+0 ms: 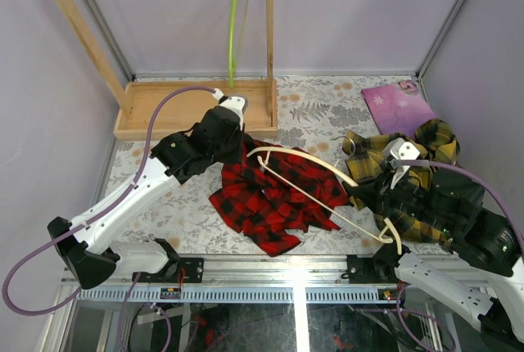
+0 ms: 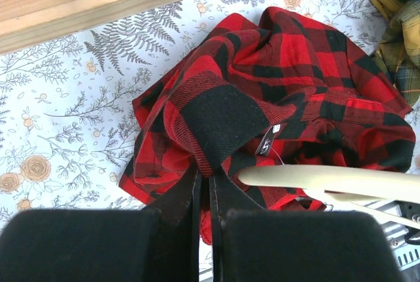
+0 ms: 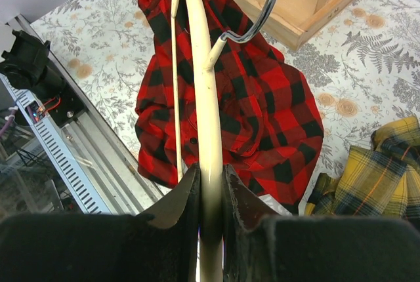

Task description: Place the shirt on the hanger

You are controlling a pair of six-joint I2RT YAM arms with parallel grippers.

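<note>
The red-and-black plaid shirt [image 1: 270, 196] lies crumpled at the middle of the table; it also shows in the left wrist view [image 2: 295, 79] and the right wrist view [image 3: 262, 111]. My left gripper [image 2: 209, 180] is shut on a fold of the shirt near its collar, at the shirt's far left edge [image 1: 233, 135]. My right gripper [image 3: 211, 180] is shut on the curved arm of the cream hanger [image 3: 197, 65] and holds it above the shirt [image 1: 315, 173]. The hanger's far tip reaches the left gripper [image 2: 328, 180]. Its metal hook [image 3: 262, 13] points away.
A yellow-and-dark plaid shirt [image 1: 426, 155] lies under the right arm. A lime-green hanger [image 1: 236, 16] hangs on the wooden rack [image 1: 196, 106] at the back. A purple sheet [image 1: 397, 106] lies at the back right. The metal rail [image 1: 286, 291] runs along the near edge.
</note>
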